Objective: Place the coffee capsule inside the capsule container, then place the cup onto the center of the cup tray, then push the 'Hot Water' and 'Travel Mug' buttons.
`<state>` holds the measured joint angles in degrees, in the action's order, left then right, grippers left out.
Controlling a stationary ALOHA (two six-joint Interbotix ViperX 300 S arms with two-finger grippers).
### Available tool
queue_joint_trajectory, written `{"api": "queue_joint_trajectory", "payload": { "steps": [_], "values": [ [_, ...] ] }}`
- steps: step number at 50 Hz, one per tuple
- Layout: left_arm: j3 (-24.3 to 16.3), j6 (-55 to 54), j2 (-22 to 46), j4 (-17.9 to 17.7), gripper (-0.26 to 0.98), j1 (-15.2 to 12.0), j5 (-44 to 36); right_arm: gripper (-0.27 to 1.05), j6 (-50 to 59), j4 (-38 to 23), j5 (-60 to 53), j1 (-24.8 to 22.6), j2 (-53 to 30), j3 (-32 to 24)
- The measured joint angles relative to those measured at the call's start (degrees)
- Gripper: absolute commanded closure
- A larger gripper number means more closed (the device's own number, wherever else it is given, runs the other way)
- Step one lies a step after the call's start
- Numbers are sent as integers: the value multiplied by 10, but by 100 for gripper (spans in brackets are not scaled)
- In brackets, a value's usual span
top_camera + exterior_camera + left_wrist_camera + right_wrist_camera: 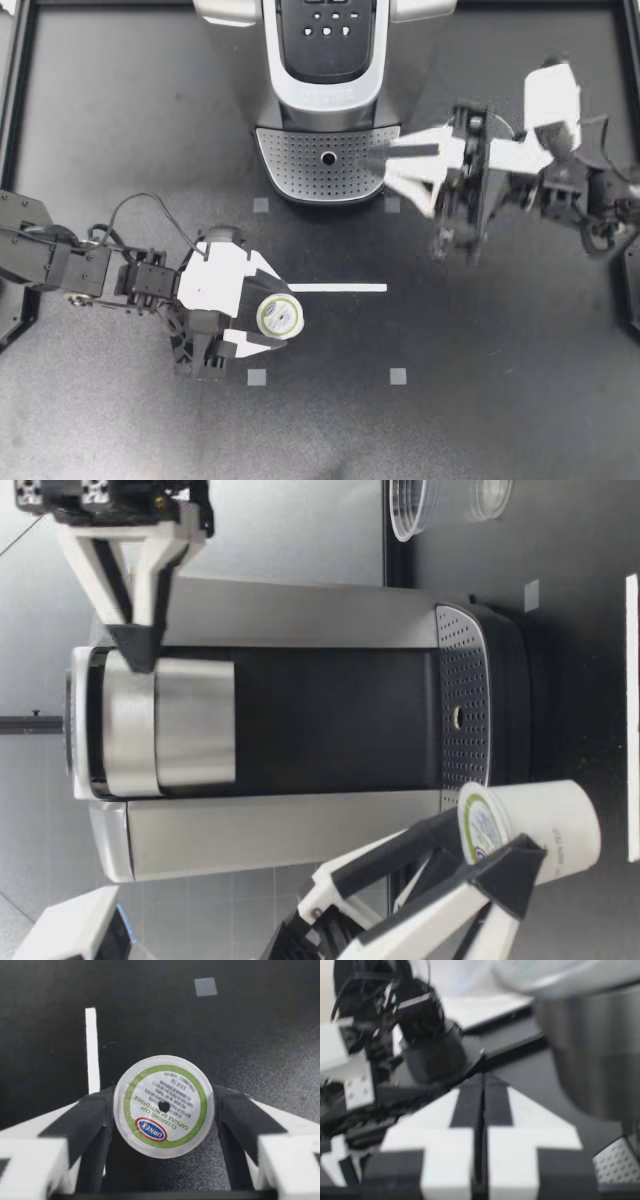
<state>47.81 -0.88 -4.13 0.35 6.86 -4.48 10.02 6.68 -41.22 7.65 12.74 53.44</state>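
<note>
A white coffee capsule (279,317) with a green-ringed foil lid (164,1106) is held lid up above the table. My left gripper (285,320) is shut on it, one finger on each side. In the low view the capsule (545,830) hangs in front of the coffee machine (328,60), near its perforated cup tray (300,165). My right gripper (388,165) is shut and empty, raised beside the machine's right side. Its fingertips (138,650) sit at the silver lid (165,725) on top. A clear cup (412,505) stands behind, mostly hidden.
A white tape strip (338,288) lies on the black table just beyond the capsule. Small grey square markers (398,376) dot the mat. The machine's button panel (328,30) faces up at the back. A black frame (20,120) borders the table.
</note>
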Motion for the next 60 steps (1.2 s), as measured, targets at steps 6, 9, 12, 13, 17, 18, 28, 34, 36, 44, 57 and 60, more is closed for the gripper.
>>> {"api": "queue_joint_trajectory", "payload": {
  "steps": [6,9,12,13,17,18,28,34,36,44,57,60],
  "values": [
    [0,0,0,-1,33,1,-1,70,0,0,-9,9,0,-5],
    [-1,0,0,-1,33,1,-1,70,0,1,-11,12,-1,-11],
    [0,0,0,-1,33,1,-1,70,0,0,-11,17,-4,-16],
    [-1,0,0,-1,33,0,-1,70,0,1,-11,18,-5,-18],
    [0,0,0,-1,33,1,-1,70,1,1,-11,24,-11,-25],
    [-1,0,0,-1,33,0,-1,70,1,1,-11,25,-12,-26],
    [-1,0,0,-1,33,1,-1,70,2,0,-11,33,-20,-39],
    [-1,0,0,-2,33,1,-1,70,-1,1,-11,34,-20,-46],
    [-1,0,1,-2,33,0,-1,70,-1,1,-12,34,-20,-46],
    [0,0,0,-2,33,1,-1,70,-3,1,-26,36,-19,-47],
    [-1,0,0,-1,33,0,-1,70,-3,0,-75,53,2,-48],
    [0,0,0,-2,33,1,-1,70,-3,1,-82,65,11,-54]
  ]
}}
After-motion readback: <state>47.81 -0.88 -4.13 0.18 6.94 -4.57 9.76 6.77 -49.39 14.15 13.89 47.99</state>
